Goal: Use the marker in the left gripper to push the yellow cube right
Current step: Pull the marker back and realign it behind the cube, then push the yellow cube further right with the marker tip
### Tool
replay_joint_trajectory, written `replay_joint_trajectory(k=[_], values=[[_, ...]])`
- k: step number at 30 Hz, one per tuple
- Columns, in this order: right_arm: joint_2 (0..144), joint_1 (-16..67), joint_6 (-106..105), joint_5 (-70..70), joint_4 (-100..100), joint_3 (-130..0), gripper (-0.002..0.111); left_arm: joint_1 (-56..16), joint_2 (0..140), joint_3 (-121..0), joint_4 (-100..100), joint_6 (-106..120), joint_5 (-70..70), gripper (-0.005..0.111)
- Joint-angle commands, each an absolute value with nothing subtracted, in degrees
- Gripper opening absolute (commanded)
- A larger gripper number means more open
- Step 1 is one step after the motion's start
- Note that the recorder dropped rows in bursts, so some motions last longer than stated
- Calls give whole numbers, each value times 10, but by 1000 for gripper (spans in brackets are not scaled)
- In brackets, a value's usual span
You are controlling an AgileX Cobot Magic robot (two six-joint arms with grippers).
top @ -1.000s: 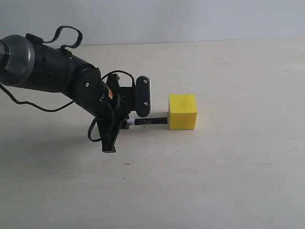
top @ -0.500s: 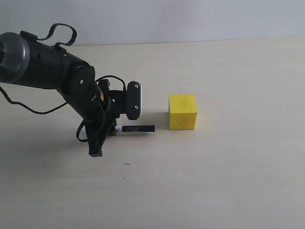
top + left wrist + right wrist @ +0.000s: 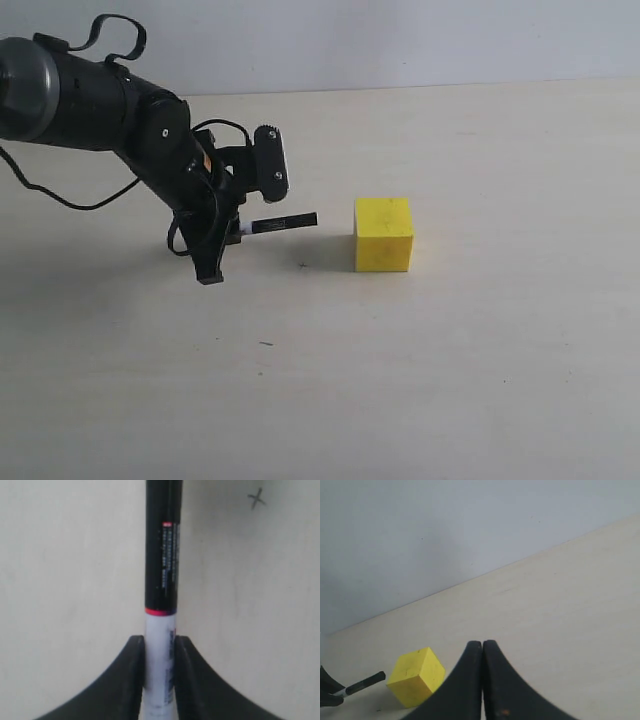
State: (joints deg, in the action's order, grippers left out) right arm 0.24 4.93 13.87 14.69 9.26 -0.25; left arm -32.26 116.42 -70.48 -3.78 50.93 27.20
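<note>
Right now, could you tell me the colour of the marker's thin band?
Red; the marker shows it best in the left wrist view.

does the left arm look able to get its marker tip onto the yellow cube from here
Probably yes: the left tool holds the black-and-white marker pointing at the small yellow cube, and nothing stands in the gap between.

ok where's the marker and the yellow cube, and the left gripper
marker [image 3: 285,221], exterior view, mid black barrel
yellow cube [image 3: 383,234], exterior view, centre, where top meets front face
left gripper [image 3: 159,642], left wrist view, midway between the jaws' tips
</note>
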Motion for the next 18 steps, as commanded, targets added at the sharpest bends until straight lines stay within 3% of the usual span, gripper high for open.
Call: replay_joint_trajectory(k=[1,12,18], values=[[0,46,136,138,91,0,0,-330,1183,-721,-39,508,294,0],[0,46,136,138,91,0,0,-417,1187,-777,-39,522,300,0],[0,46,136,138,91,0,0,-407,1187,-801,-39,501,366,0]])
